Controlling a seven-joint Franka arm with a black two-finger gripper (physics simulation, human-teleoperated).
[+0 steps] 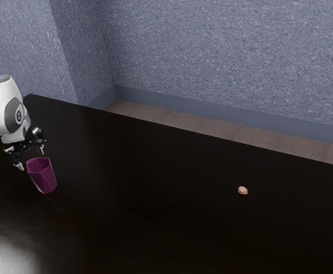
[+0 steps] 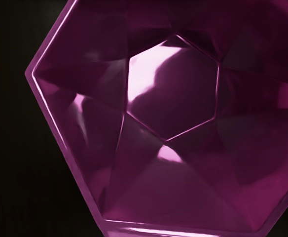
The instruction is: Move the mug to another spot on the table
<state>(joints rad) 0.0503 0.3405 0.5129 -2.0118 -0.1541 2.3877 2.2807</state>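
The black gripper (image 1: 33, 154) is open at the purple mug's rim, the fingers spread apart, and the mug is standing on the table. It is sitting at the exterior view's far left, on the dark glossy table (image 1: 155, 188). In the wrist view, the camera is looking straight down into the mug (image 2: 173, 89), its faceted walls running down to a hexagonal bottom. Nothing is standing close to the mug. A small tan lump (image 1: 243, 190) is lying on the table well apart, toward the exterior view's right. Beyond the far table edge, a strip of brown floor (image 1: 223, 130) is meeting the speckled blue-grey wall (image 1: 223, 51).
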